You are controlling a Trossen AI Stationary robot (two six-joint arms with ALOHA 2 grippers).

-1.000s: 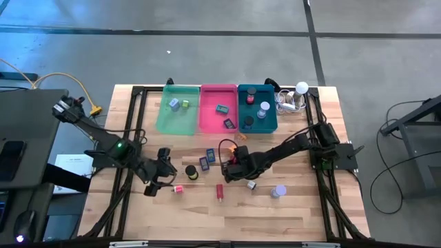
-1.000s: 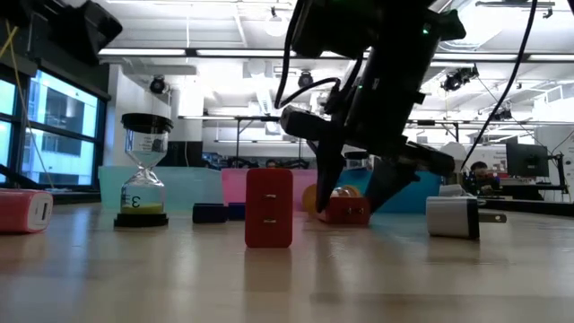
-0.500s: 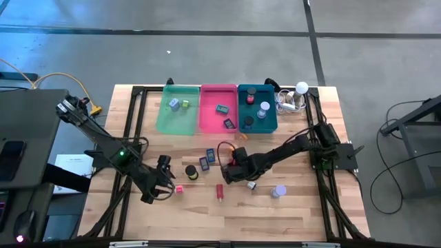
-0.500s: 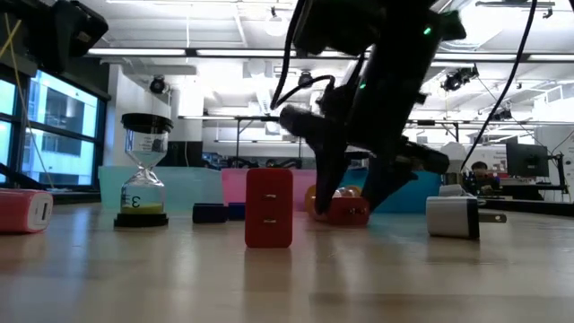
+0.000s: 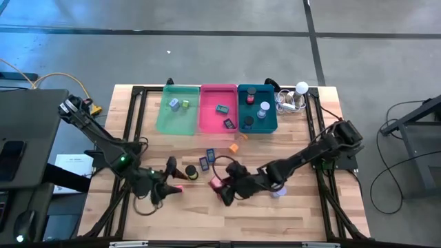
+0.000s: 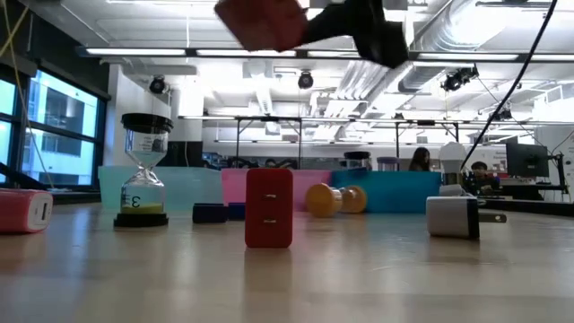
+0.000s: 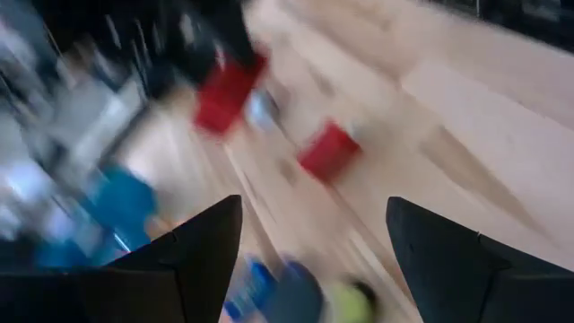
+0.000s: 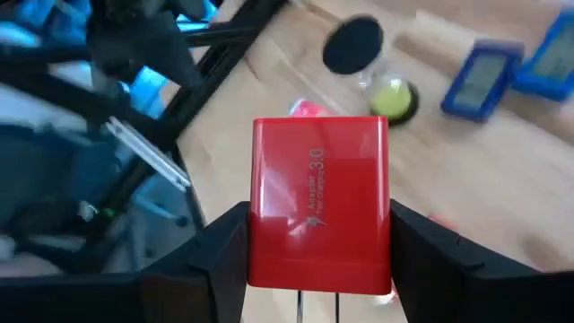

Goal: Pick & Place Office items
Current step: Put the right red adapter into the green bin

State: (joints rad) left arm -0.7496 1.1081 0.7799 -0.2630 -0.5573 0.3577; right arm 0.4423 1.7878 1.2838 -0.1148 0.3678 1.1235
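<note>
High view showed the right gripper (image 5: 225, 193) well above the near middle of the table (image 5: 296, 213), pinching a red charger (image 5: 218, 184) between its fingers. The right wrist view made that plain: the charger (image 8: 320, 205) sat upright between the two dark fingers (image 8: 220, 260), its prongs pointing back toward the wrist. From table height, the held charger (image 6: 262, 20) hung well above the wood, tilted, at the top of the picture.

The left gripper (image 5: 167, 187) stood to the left of it, also near the front of the table, its fingers spread and holding nothing. A small pink block (image 5: 178, 187) lay just beside its tips, and a little hourglass (image 5: 191, 171) stood just beyond.

A second red charger (image 6: 269, 207) stood upright on the table in the low view, with the hourglass (image 6: 143, 170) to its left, a pink block (image 6: 25, 211) at the far left, and a white charger (image 6: 456, 216) with its prongs out on the right. Two blue digital timers lay near the middle of the table, and an orange block (image 5: 233, 147) lay nearer the trays.

At the far edge, the green tray (image 5: 162, 118), the pink tray (image 5: 207, 118) and the teal tray (image 5: 270, 124) stood side by side, each with a few small items inside. A lavender cylinder (image 5: 278, 191) stood by the right arm.
</note>
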